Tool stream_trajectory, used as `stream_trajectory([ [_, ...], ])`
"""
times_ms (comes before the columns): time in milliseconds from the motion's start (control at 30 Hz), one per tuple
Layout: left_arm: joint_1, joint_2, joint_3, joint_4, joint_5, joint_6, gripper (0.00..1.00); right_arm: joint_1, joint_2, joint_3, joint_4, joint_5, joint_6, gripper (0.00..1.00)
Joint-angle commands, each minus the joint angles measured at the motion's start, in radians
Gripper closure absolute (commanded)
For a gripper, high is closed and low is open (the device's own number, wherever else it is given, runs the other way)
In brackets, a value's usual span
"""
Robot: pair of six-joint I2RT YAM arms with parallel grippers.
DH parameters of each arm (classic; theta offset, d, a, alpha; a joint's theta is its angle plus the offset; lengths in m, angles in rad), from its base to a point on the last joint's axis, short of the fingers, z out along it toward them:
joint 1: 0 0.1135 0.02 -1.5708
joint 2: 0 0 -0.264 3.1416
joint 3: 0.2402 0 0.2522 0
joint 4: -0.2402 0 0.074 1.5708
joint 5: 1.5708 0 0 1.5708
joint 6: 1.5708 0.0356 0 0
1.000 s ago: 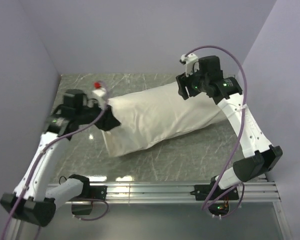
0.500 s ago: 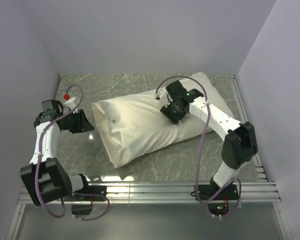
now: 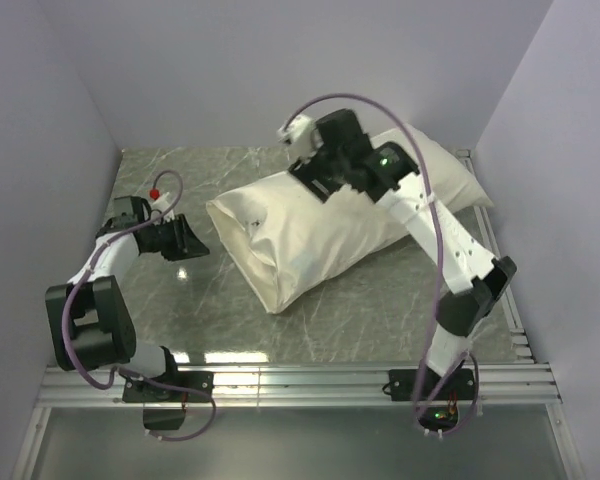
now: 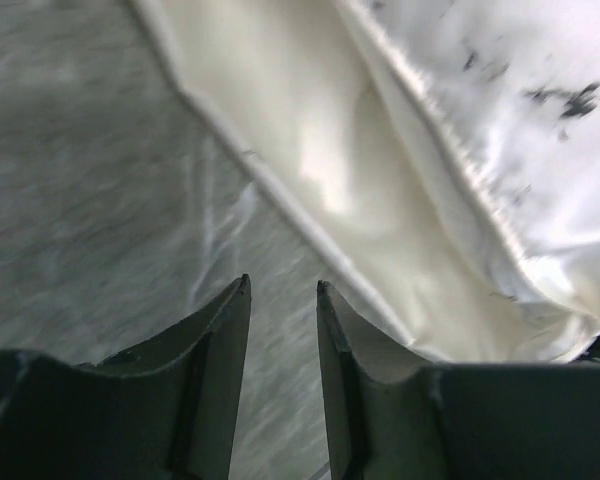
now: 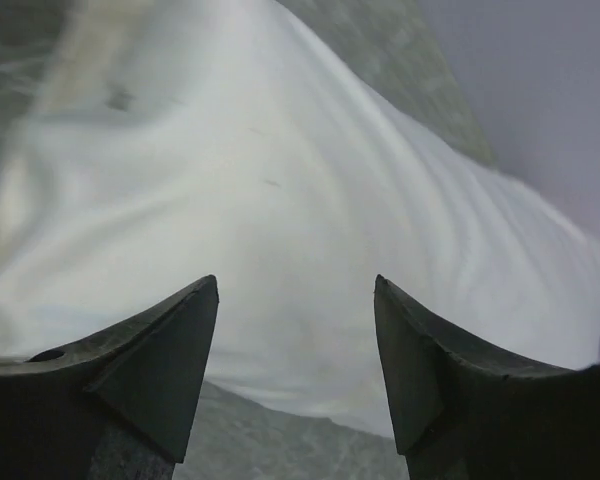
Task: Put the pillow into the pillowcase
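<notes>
— What has changed in the last second?

— The left tool [image 4: 282, 283] has been drawn off the end of the case [image 3: 300, 240] it was set against. Its fingers are a narrow slot apart and nothing is held. The case hem is seen ahead and to its right, untouched. The right tool [image 5: 295, 280] has been brought from the far end to the middle of the bundle. It is spread wide with nothing gripped, and fabric lies just beyond its fingertips. Contact cannot be confirmed.

— And the work itself?

— The pillow [image 3: 448, 172] is judged mostly sheathed. The closed end of the case lies beyond the right tool on its outer side. The bundle has been swung and shifted away from the left tool. Insertion is judged nearly done, and the mouth lies at the opposite end, toward the left tool.

— Clearances?

— Bare surface [image 3: 380, 300] is noted under and ahead of the left tool, and behind the right tool toward its base. The closed end lies close to the side wall [image 3: 540, 150], so little room is left there.
</notes>
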Motion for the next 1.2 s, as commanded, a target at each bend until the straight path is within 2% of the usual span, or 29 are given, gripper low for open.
stream_trajectory([
  [0,-0.063,0.031,-0.016,0.157,0.075,-0.135,0.61,0.200,-0.049,0.026,-0.028,0.053,-0.010,0.29],
  [133,-0.103,0.114,-0.035,0.346,0.156,-0.333,0.59,0.325,0.034,0.064,-0.018,0.133,0.005,0.32],
  [233,-0.132,0.183,-0.047,0.447,0.200,-0.419,0.55,0.395,0.104,0.104,-0.023,0.195,0.010,0.33],
  [300,-0.140,0.211,-0.076,0.616,0.223,-0.540,0.52,0.426,0.128,0.101,0.003,0.236,0.008,0.33],
  [333,-0.140,0.211,-0.092,0.676,0.225,-0.582,0.51,0.432,0.129,0.086,0.012,0.245,0.011,0.33],
  [367,-0.142,0.206,-0.130,0.802,0.213,-0.658,0.48,0.438,0.132,0.077,0.021,0.251,0.014,0.33],
  [467,-0.145,0.229,-0.188,0.955,0.190,-0.789,0.44,0.451,0.143,0.064,0.023,0.265,0.033,0.31],
  [567,-0.157,0.279,-0.217,1.124,0.179,-0.904,0.40,0.451,0.146,0.052,0.026,0.276,0.039,0.23],
  [667,-0.166,0.338,-0.257,1.361,0.193,-1.066,0.38,0.451,0.129,0.032,0.026,0.274,0.042,0.17],
  [700,-0.168,0.352,-0.267,1.486,0.193,-1.108,0.37,0.451,0.120,0.021,0.032,0.276,0.043,0.17],
  [800,-0.180,0.390,-0.300,1.663,0.201,-1.240,0.37,0.449,0.069,-0.052,0.050,0.275,0.039,0.16],
  [900,-0.172,0.346,-0.326,1.683,0.201,-1.272,0.35,0.457,0.004,-0.121,0.102,0.241,0.007,0.16],
  [933,-0.150,0.321,-0.328,1.614,0.198,-1.245,0.35,0.472,-0.006,-0.140,0.119,0.245,-0.012,0.16],
  [967,-0.133,0.270,-0.329,1.574,0.194,-1.217,0.34,0.507,0.002,-0.166,0.145,0.312,-0.041,0.16],
  [1100,0.001,0.154,-0.345,1.440,0.216,-1.190,0.30,0.558,0.126,-0.135,0.117,0.414,-0.035,0.16],
  [1133,0.065,0.130,-0.334,1.399,0.233,-1.153,0.28,0.557,0.152,-0.123,0.110,0.420,-0.029,0.16],
  [1167,0.094,0.075,-0.325,1.288,0.236,-1.121,0.27,0.558,0.193,-0.112,0.113,0.425,-0.026,0.16],
])
